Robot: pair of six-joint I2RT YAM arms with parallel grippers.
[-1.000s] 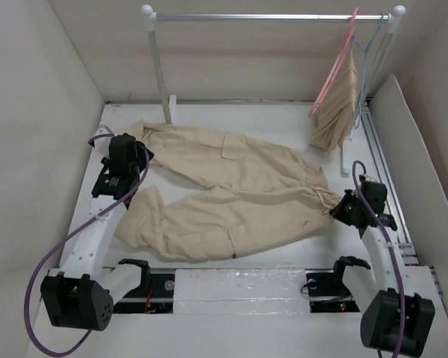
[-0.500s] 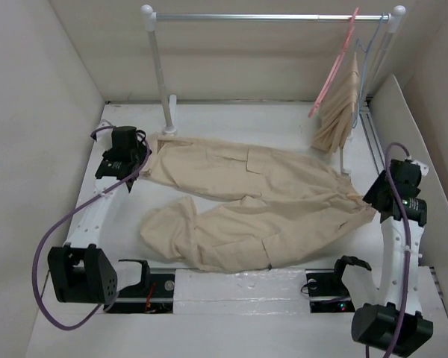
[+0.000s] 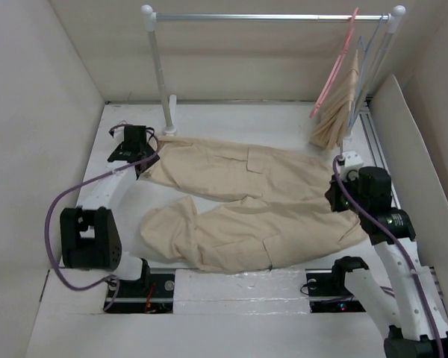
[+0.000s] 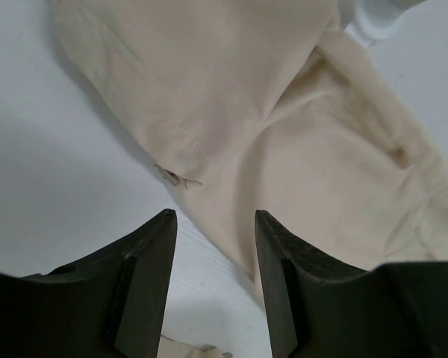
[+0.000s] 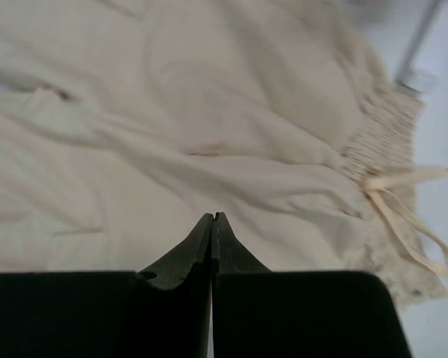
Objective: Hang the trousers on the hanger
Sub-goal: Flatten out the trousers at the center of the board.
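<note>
The trousers (image 3: 246, 201) lie spread flat on the white counter (image 3: 231, 119) in front of the clothes rail (image 3: 269, 16). Their waist lies below the rail's right end, and the two legs run leftward toward the foot of its left post (image 3: 158, 67). The far leg reaches almost to that foot, while the near leg bends back toward the arms' bases.

The pink hanger (image 3: 332, 71) hangs by its hook from the right end of the rail, tilted, and well apart from the trousers. Just beside it on the same end hang a thin grey-blue wire hanger (image 3: 366, 67) and a small bunched beige cloth (image 3: 336, 104).

The left pincer (image 4: 213, 224) sits near the foot of the rail's left post, over the cuff end of the far leg. Its fingers stand apart, with cloth and bare counter showing in the gap. From its own camera the post's white base (image 4: 381, 15) peeks in at the top corner.

The right pincer (image 5: 213, 218) hovers below the rail's right end, above the seat of the trousers. Its fingertips are pressed together tip to tip. In its camera the gathered waistband (image 5: 381, 142) and the loose drawstring (image 5: 403, 216) lie off to one side on the counter.
</note>
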